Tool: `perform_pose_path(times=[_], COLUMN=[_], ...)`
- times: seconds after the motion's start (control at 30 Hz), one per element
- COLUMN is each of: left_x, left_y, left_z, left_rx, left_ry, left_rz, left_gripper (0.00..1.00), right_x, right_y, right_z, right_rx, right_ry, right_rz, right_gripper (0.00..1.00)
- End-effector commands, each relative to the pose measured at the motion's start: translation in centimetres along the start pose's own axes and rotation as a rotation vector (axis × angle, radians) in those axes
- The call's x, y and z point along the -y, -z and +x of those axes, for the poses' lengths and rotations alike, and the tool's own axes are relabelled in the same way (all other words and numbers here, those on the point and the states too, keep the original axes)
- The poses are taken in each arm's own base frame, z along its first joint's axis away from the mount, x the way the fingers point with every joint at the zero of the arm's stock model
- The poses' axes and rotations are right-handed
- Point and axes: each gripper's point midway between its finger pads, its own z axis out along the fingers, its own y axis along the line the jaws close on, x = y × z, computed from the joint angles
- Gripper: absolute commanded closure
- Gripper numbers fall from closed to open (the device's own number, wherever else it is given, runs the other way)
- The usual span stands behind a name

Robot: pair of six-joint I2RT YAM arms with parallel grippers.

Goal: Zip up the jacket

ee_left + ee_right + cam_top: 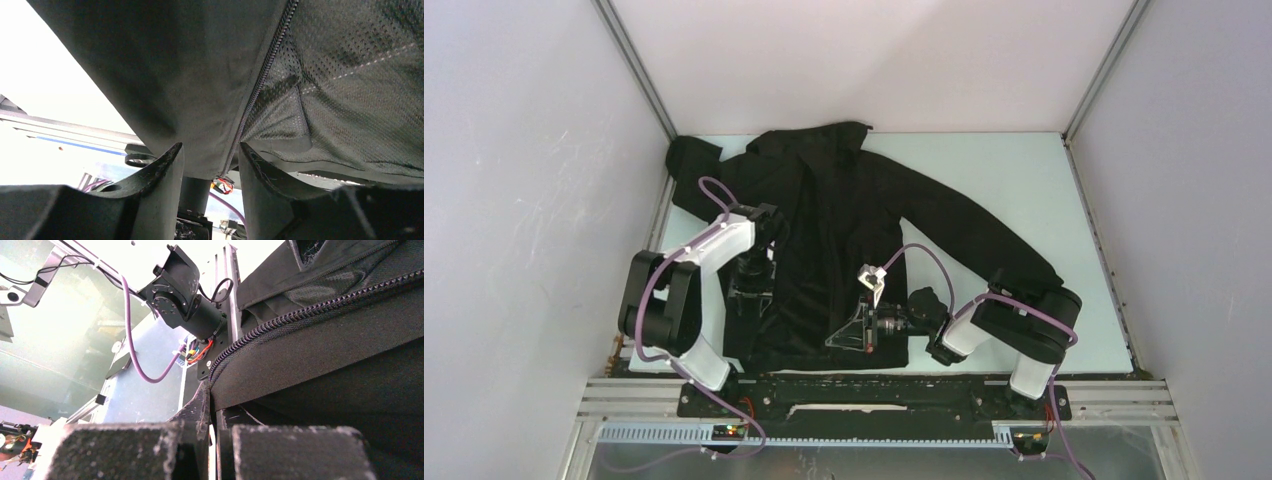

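Note:
The black jacket (844,210) lies spread on the table, collar at the far side, front open. My left gripper (752,295) is at the jacket's lower left front. In the left wrist view its jaws (210,147) stand apart, with the jacket's hem (150,75) and a zipper row (260,85) hanging between them; mesh lining shows to the right. My right gripper (852,335) is at the bottom hem near the middle. In the right wrist view it (212,390) is shut on the jacket's edge (325,360), just below the zipper teeth (300,312).
The pale table surface (1024,190) shows to the right of the jacket. White walls close in the sides and back. The black front rail (874,385) runs along the near edge. The left arm (180,290) shows in the right wrist view.

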Motion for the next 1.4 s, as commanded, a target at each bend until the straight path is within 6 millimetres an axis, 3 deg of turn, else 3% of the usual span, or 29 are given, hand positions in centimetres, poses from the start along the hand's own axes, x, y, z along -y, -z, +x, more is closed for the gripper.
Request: perform_pose_path(times=[0.0,0.3,0.8,1.0,1.2,1.37], left_x=[-0.4,0.1,1.0,1.1,0.5,-0.3], left_y=[-0.7,-2.4,-3.8,-4.2,-2.3,0.7], left_z=[-0.7,-0.5,-1.3,-1.6,-1.8,-1.8], left_rx=[0.013,-0.028,-0.036,-0.036,0.033,0.143], left_ry=[-0.023,-0.051,-0.095,-0.111,-0.084,-0.003], left_rz=[-0.039,-0.060,-0.058,-0.055,-0.061,-0.048], left_gripper=[0.51,0.46,0.55,0.79,0.98,1.00], right_x=[-2.5,-2.4,-2.3,-2.3,-2.3,-2.3], right_y=[0.0,0.0,-0.1,0.0,-0.1,-0.1], right_z=[-1.7,-1.8,-1.7,-1.7,-1.7,-1.6], right_rx=[0.052,0.054,0.053,0.053,0.055,0.053], right_ry=[0.057,0.058,0.054,0.056,0.060,0.057], right_rz=[-0.092,-0.091,-0.089,-0.090,-0.090,-0.089], right_gripper=[1.00,1.00,1.00,1.00,1.00,1.00])
